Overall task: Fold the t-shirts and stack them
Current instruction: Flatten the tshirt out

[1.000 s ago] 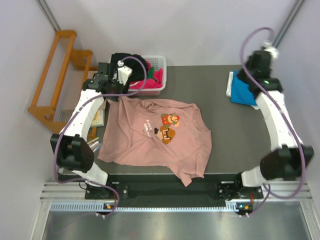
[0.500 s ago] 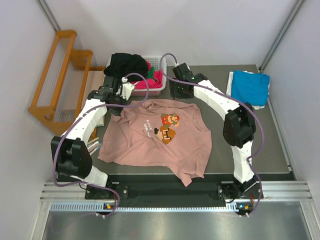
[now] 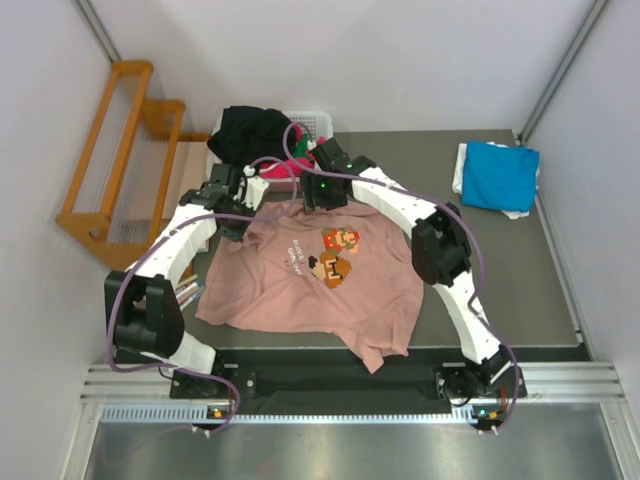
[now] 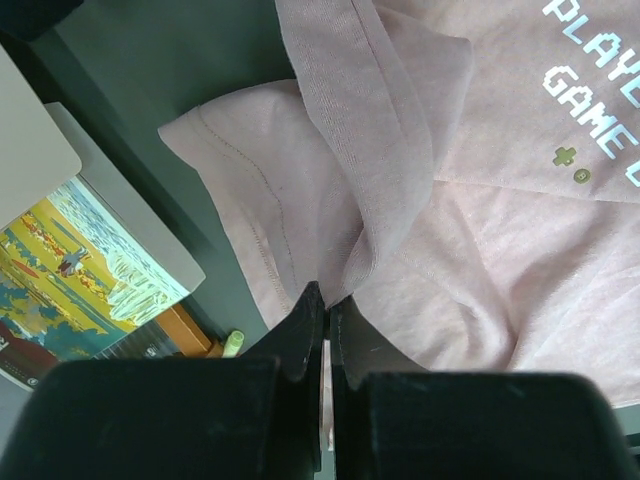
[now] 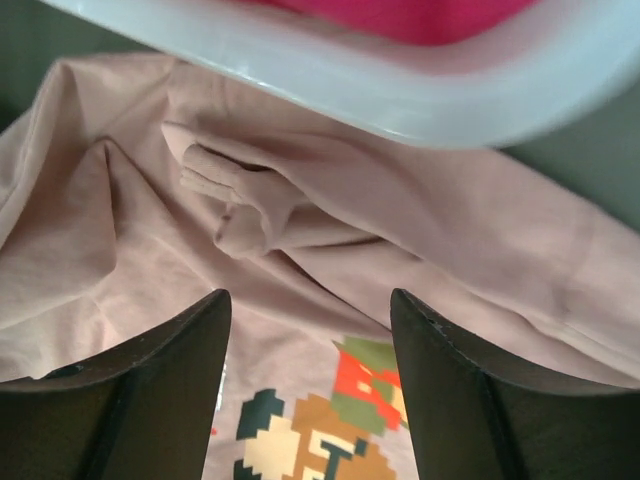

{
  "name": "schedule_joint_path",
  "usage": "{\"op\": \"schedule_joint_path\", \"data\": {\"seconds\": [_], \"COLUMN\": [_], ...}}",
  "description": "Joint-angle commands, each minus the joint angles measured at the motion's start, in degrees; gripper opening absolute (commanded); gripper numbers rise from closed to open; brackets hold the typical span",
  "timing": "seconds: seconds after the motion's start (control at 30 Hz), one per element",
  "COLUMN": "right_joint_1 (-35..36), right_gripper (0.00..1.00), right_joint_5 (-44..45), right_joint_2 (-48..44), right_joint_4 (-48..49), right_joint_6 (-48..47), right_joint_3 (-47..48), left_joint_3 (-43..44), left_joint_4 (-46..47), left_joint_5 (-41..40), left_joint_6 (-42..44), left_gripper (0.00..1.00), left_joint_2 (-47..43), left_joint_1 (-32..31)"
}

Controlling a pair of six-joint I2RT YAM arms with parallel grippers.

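Note:
A salmon-pink t-shirt [image 3: 300, 275] with a pixel-figure print lies spread face up on the dark table. My left gripper [image 3: 236, 212] is shut on a fold of it by the bottom hem; in the left wrist view the cloth [image 4: 400, 150] bunches up from between the closed fingertips of that gripper [image 4: 327, 300]. My right gripper [image 3: 315, 195] hangs open just above the shirt's back side edge. In the right wrist view it [image 5: 310, 300] has the rumpled side of the shirt ahead of it and nothing between its fingers. A folded blue t-shirt [image 3: 500, 172] lies at the back right.
A white basket [image 3: 312, 122] at the back holds a black shirt [image 3: 250, 130] and a magenta one [image 3: 298, 152]; its rim [image 5: 400, 90] is just beyond the right gripper. A wooden rack [image 3: 115, 150] stands left of the table. A picture book [image 4: 80, 260] lies off the left edge.
My right arm has swung from the blue shirt at the far right across to the pink shirt's side edge, and its jaws have opened. The left gripper has shifted slightly, still gripping the shirt.

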Motion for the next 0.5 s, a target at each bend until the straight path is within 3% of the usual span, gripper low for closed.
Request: {"op": "schedule_joint_path", "data": {"seconds": [0.0,0.37,0.43,0.47], "right_joint_1": [1.09,-0.14,-0.49,-0.49], "right_gripper": [0.64,0.64,0.61,0.55], "right_joint_5": [-8.96,-12.57,-12.49,-12.57], "right_joint_2": [3.22,4.54,4.54,4.46], "right_joint_4": [4.00,8.75,9.37,9.63], "right_joint_6": [0.87,2.28,2.63,2.81], "right_joint_3": [4.15,6.53,6.61,6.70], "left_joint_3": [-0.31,-0.74,-1.01,-1.18], "left_joint_4": [1.91,1.20,1.12,1.21], "left_joint_5": [0.25,2.53,2.53,2.54], "left_joint_6": [-1.27,-0.83,-1.01,-1.01], "left_gripper": [0.00,0.00,0.00,0.00], "left_joint_2": [-2.10,-3.77,-3.95,-3.95], "left_joint_1": [-0.20,-0.20,-0.20,-0.20]}}
